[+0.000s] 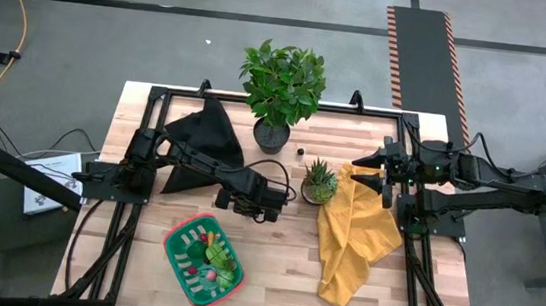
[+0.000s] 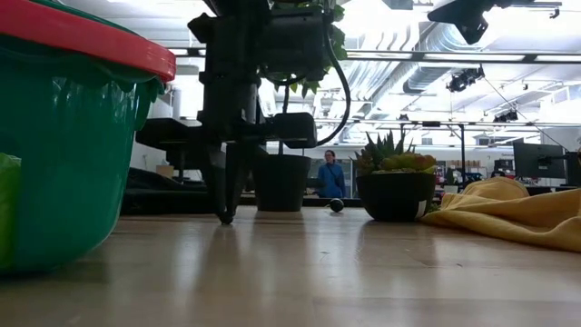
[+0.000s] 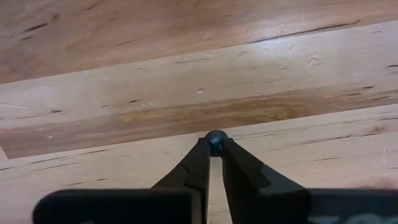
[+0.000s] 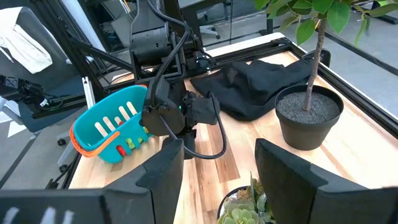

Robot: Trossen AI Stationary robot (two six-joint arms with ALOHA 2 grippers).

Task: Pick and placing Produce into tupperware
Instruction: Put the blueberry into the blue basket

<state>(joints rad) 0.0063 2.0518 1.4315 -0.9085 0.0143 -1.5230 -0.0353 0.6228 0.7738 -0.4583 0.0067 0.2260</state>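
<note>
The tupperware [image 1: 204, 260], green with a red rim, stands near the table's front left and holds several small pieces of produce [image 1: 215, 256]. It fills the left of the low view [image 2: 54, 136]. My left gripper [image 1: 248, 206] points straight down at the table's middle, just beyond the tupperware, shut on a small dark round berry [image 3: 216, 140]. In the low view its fingertips [image 2: 225, 216] reach the tabletop. My right gripper [image 4: 217, 180] waits open and raised at the table's right [image 1: 367, 172], touching nothing. My left gripper pinches the small dark berry by its two sides [image 3: 216, 144] between its two fingers, only at their free ends. The fingers come from above, pointing down. The berry sits at the bare wooden tabletop; I cannot tell whether it is lifted off the wood.
A large leafy potted plant [image 1: 281, 89] and a black cloth [image 1: 199, 141] are at the back. A small spiky potted plant [image 1: 320, 181] and a yellow cloth [image 1: 353, 236] lie right of centre. Another small dark ball [image 2: 337, 205] lies near the plants. A person [image 2: 327, 174] stands far behind.
</note>
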